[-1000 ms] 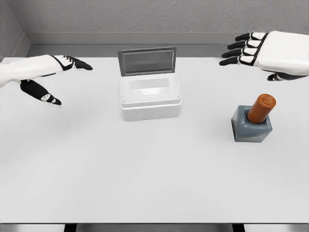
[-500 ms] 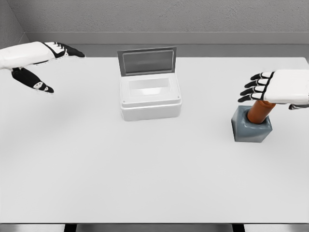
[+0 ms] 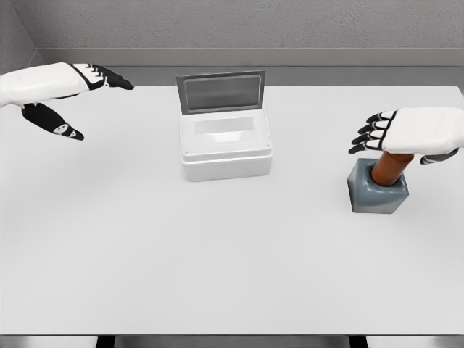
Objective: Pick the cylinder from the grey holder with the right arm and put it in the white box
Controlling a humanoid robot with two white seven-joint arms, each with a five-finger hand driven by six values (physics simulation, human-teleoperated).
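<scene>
An orange-brown cylinder [image 3: 388,168] stands tilted in the grey holder [image 3: 376,193] at the right of the table. My right hand [image 3: 406,134] hovers right over the cylinder's top and hides it; its fingers [image 3: 368,135] are spread, pointing left, and hold nothing. The white box [image 3: 225,148] sits at the table's middle back with its grey lid [image 3: 220,91] standing open. My left hand [image 3: 65,94] hangs open at the far left, above the table's back edge.
The white table [image 3: 217,254] spans the whole view, with a grey wall behind it. Open tabletop lies between the box and the holder.
The right hand came forward and slightly right to over the cylinder's top, then edged slightly left and lower. The left hand rose toward the back left and holds there.
</scene>
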